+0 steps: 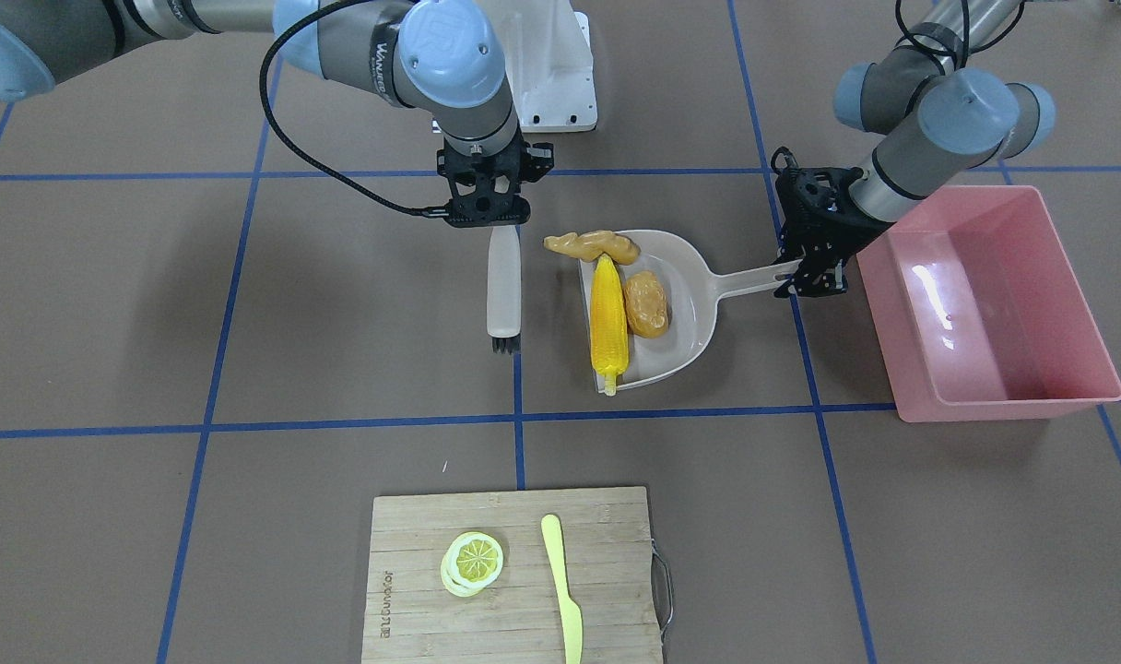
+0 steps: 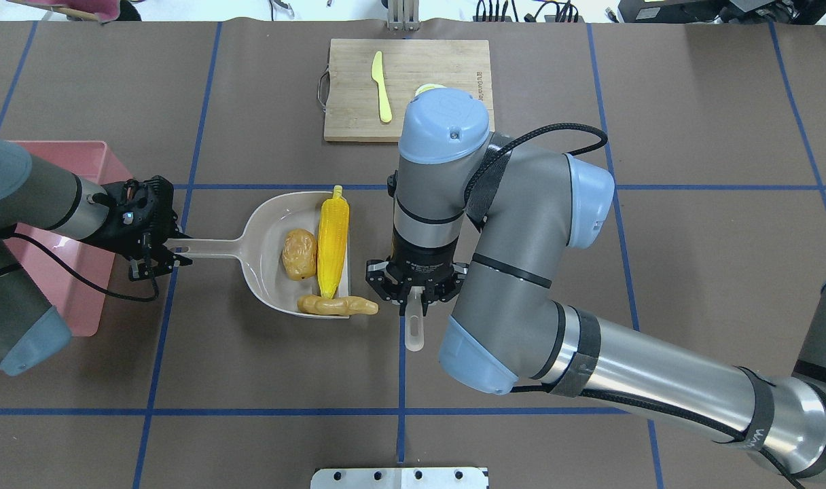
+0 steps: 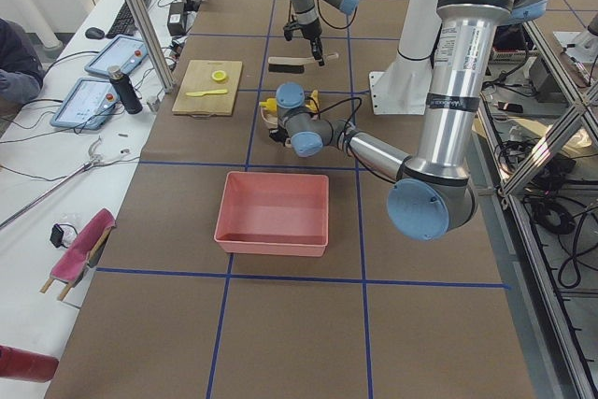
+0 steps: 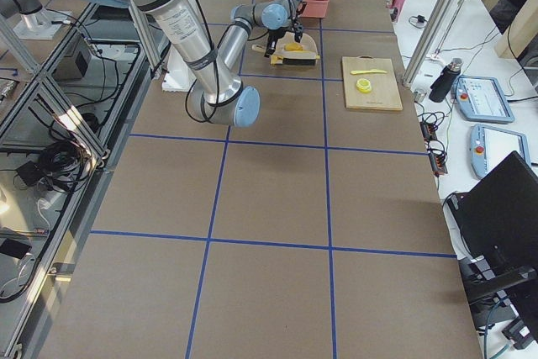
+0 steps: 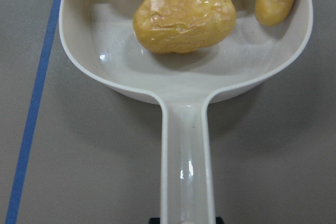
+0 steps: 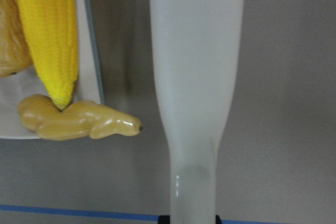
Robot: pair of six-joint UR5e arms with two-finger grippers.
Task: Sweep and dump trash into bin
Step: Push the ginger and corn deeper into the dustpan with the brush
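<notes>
The beige dustpan (image 1: 680,267) lies flat on the table. It holds the yellow corn cob (image 1: 608,318) and the glossy brown potato (image 1: 646,302). The tan ginger root (image 1: 593,245) lies across the pan's open lip, one end sticking out past it (image 6: 79,121). My left gripper (image 1: 805,272) is shut on the dustpan's handle (image 5: 187,156), right beside the empty pink bin (image 1: 975,314). My right gripper (image 1: 496,221) is shut on the handle of a white brush (image 1: 503,286), which hangs just beside the pan's mouth, bristles pointing down.
A bamboo cutting board (image 1: 514,609) with a lemon slice (image 1: 473,561) and a yellow-green knife (image 1: 560,581) lies at the far side of the table. The right arm's elbow (image 2: 522,224) reaches over the table's middle.
</notes>
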